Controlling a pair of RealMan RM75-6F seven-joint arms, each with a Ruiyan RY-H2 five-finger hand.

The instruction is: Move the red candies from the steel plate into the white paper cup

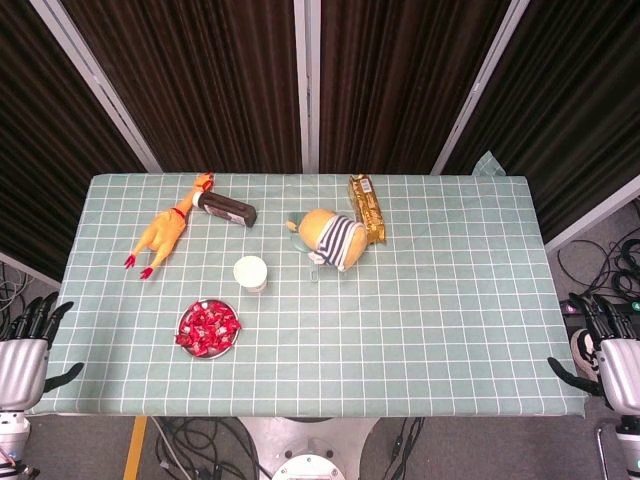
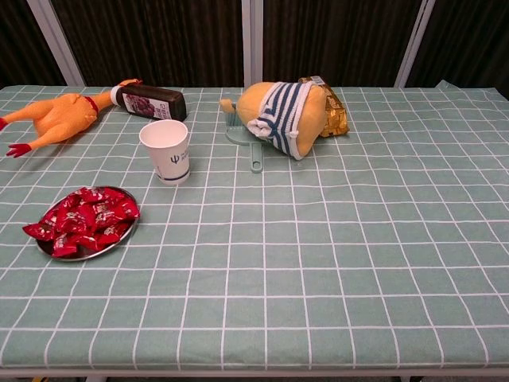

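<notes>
Left hand hangs off the table's 8 o'clock corner, fingers spread, nothing in it. It shows in the head view only.

Rubber chicken lies at 10 o'clock on the checked cloth, a dark bottle on its side just beside the chicken's head.

Steel plate sits at about 7 o'clock, heaped with red candies; a few wrappers overhang the rim. White paper cup stands upright just beyond the plate, toward 1 o'clock from it, apart from it, mouth open. No candy visible inside from the head view.

Striped plush toy lies near 12 o'clock, partly over a pale green utensil, a gold packet behind it.

Right hand sits off the 4 o'clock corner, fingers apart, holding nothing.

Judgement: task not begun; the step in hand is the first reach. The left hand is nearer. Next move calls for a pinch on one top wrapper without dragging the plate, then a short carry over the cup without tipping it.
</notes>
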